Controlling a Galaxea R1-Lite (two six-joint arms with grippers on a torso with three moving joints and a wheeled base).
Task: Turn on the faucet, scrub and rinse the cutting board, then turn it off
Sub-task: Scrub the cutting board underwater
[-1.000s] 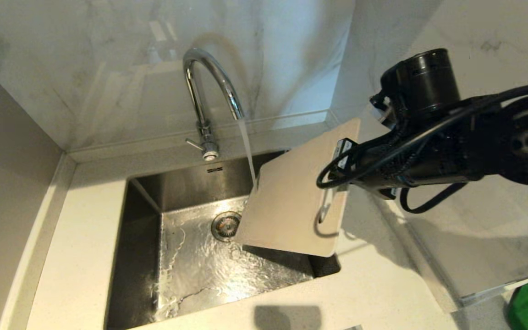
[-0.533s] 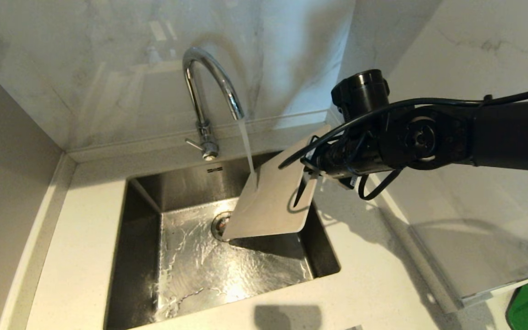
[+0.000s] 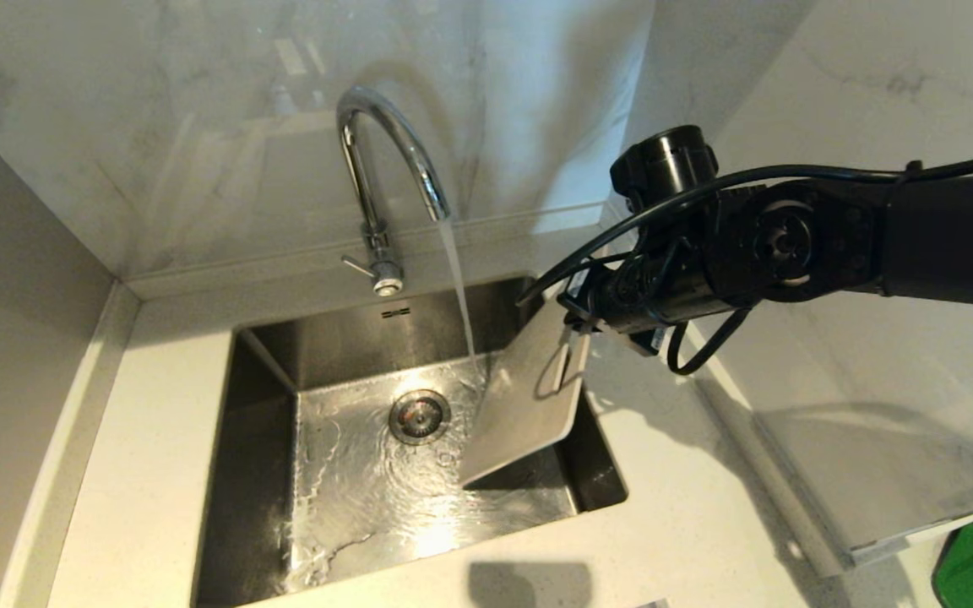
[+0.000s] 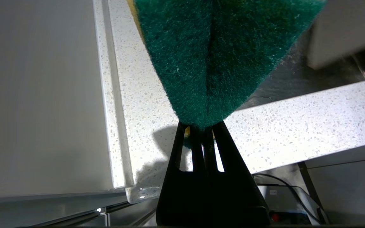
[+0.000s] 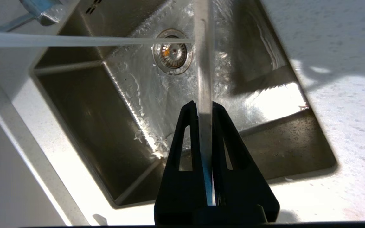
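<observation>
The speckled tabletop (image 3: 689,523) is surrounding the steel sink (image 3: 267,473), where the faucet (image 3: 385,160) is pouring water. The cutting board (image 3: 524,405) is hanging tilted over the sink's right side, beside the stream, with the right hand (image 5: 204,107) clenching its edge. The left hand (image 4: 201,126) is gripping a green sponge (image 4: 214,57).

A matte black right arm (image 3: 917,236) is showing round joint housings, one with a disc-shaped cap ringed by small bolts, and a capped cylinder at its 12 o'clock side. Thin black cables are looping around the wrist, one drooping in a curl toward 6 o'clock. The right gripper (image 5: 205,106) and left gripper (image 4: 201,126) are both showing flat black tapering fingers (image 5: 187,139), each pierced by a narrow triangular slot.
</observation>
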